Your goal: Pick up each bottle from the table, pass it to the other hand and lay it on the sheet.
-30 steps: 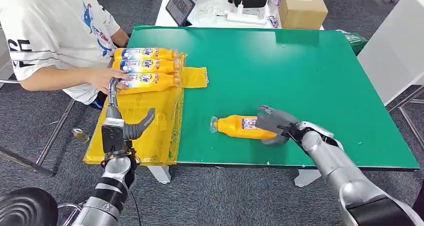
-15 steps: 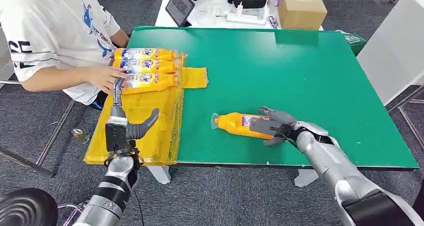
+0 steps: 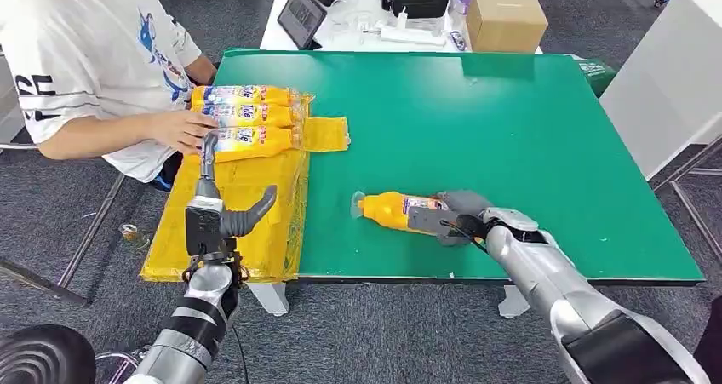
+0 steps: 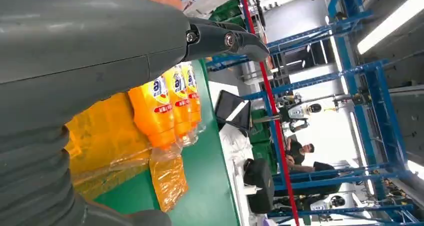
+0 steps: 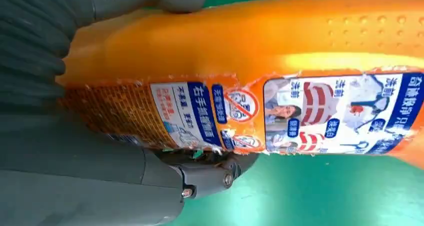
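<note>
Head cam: high on my body, looks forward-down over whole green table [image 3: 511, 120]. Left wrist cam: close behind my left robot hand [image 4: 75, 45], faces row of bottles [image 4: 170, 103], also in head view. Right wrist cam: pressed near one bottle [image 5: 280, 70].

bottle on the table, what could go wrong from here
The right hand grips the bottle at its base end, so the long neck end may droop or slip out when lifted. The person's hand rests on the three bottles on the yellow sheet, right beyond the raised left hand, so the handover could bump it.
</note>
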Robot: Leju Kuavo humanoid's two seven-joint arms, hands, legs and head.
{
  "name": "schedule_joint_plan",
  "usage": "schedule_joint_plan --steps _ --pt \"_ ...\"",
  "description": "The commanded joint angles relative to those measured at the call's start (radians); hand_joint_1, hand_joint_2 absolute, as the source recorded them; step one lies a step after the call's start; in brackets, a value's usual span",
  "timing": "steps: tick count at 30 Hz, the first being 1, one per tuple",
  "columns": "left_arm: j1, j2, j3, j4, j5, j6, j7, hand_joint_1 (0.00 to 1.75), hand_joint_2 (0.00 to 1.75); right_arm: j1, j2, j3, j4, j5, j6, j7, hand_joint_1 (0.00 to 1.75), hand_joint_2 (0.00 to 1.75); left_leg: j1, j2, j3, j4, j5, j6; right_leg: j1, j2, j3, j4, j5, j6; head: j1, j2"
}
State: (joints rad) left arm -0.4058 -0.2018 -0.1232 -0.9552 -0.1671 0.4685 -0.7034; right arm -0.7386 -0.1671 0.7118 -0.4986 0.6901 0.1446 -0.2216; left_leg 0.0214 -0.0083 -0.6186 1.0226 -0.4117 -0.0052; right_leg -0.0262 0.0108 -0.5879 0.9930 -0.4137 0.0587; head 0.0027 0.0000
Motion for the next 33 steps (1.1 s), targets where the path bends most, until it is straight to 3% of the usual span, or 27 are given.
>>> schedule_joint_plan --steps 1,2,3,6,10,12,14,19,24,28,29,33 --pt "-0.021 0.001 0.006 0.04 0.002 -0.001 0.005 0.0 1.75 0.105 0.039 -0.091 -0.036 -0.086 -0.196 -0.05 1.75 1.75 0.002 -0.002 0.0 -0.003 0.002 0.002 0.003 -0.004 0.002 -0.004 0.001 -0.004 0.0 0.0" --pt "-0.007 -0.003 0.025 0.022 -0.002 -0.007 0.005 0.0 1.75 0.152 0.075 -0.196 -0.143 -0.107 -0.342 -0.072 1.75 1.75 0.001 -0.001 0.001 -0.001 0.001 0.001 0.002 -0.002 0.002 -0.002 0.001 -0.003 0.0 0.0" --pt "0.0 -0.005 0.034 0.014 -0.01 -0.015 0.005 0.0 1.75 0.172 0.084 -0.21 -0.206 -0.085 -0.332 -0.035 1.75 1.75 0.002 0.0 0.0 -0.002 0.001 0.001 0.003 -0.002 0.002 -0.004 0.002 -0.005 0.0 0.0" --pt "0.033 -0.031 0.076 -0.027 0.003 -0.074 0.009 0.0 1.75 0.313 0.189 -0.439 -0.575 -0.12 -0.578 -0.121 1.75 1.75 0.001 0.006 -0.001 -0.001 -0.001 0.001 0.003 0.004 -0.001 -0.001 0.002 -0.005 0.001 0.0" --pt "0.048 -0.051 0.052 -0.055 0.13 -0.286 0.136 0.0 1.75 0.438 0.255 -0.595 -0.925 -0.193 -0.74 -0.228 1.75 1.75 0.001 0.004 -0.01 0.001 -0.001 0.0 0.002 0.002 -0.01 0.003 0.0 -0.006 -0.001 0.0" --pt "0.047 -0.056 0.04 -0.056 0.148 -0.302 0.152 0.0 1.75 0.468 0.253 -0.618 -0.974 -0.209 -0.739 -0.243 1.75 1.75 0.0 -0.005 -0.013 0.0 0.001 0.001 0.001 -0.005 -0.01 0.002 0.0 -0.003 -0.001 0.0" --pt "0.044 -0.053 0.018 -0.052 0.235 -0.4 0.206 0.0 1.75 0.497 0.281 -0.668 -1.004 -0.258 -0.788 -0.326 1.75 1.75 0.001 -0.01 -0.014 0.0 0.001 0.002 0.002 -0.01 -0.008 0.001 -0.001 -0.003 0.0 0.0" --pt "0.054 -0.037 -0.026 -0.085 0.323 -0.501 0.247 0.0 1.75 0.528 0.28 -0.668 -0.981 -0.296 -0.745 -0.384 1.75 1.75 0.0 -0.009 -0.014 0.0 -0.001 0.003 0.0 -0.01 -0.007 0.0 -0.003 -0.002 0.0 0.0" --pt "0.066 -0.009 -0.081 -0.123 0.419 -0.601 0.273 0.0 1.75 0.543 0.253 -0.613 -0.851 -0.297 -0.563 -0.425 1.75 1.75 0.0 -0.007 -0.014 -0.001 0.0 0.002 0.001 -0.009 -0.008 -0.002 -0.001 -0.002 0.0 0.0" --pt "0.066 -0.009 -0.084 -0.124 0.419 -0.601 0.273 0.0 1.75 0.546 0.256 -0.616 -0.841 -0.3 -0.566 -0.439 1.75 1.75 0.0 -0.007 -0.014 -0.001 0.0 0.002 0.001 -0.008 -0.008 -0.002 -0.002 -0.002 0.0 0.0" --pt "0.064 -0.003 -0.106 -0.13 0.429 -0.619 0.269 0.0 1.75 0.552 0.255 -0.606 -0.823 -0.319 -0.492 -0.447 1.75 1.75 0.0 -0.007 -0.015 -0.001 0.0 0.002 0.001 -0.008 -0.009 -0.002 -0.001 -0.001 0.0 0.0" --pt "0.077 -0.005 -0.165 -0.165 0.46 -0.669 0.288 0.0 1.75 0.574 0.28 -0.528 -0.687 -0.27 -0.415 -0.471 1.75 1.75 0.001 -0.006 -0.013 -0.002 -0.001 0.002 0.002 -0.007 -0.007 -0.003 -0.001 -0.002 0.0 0.0"
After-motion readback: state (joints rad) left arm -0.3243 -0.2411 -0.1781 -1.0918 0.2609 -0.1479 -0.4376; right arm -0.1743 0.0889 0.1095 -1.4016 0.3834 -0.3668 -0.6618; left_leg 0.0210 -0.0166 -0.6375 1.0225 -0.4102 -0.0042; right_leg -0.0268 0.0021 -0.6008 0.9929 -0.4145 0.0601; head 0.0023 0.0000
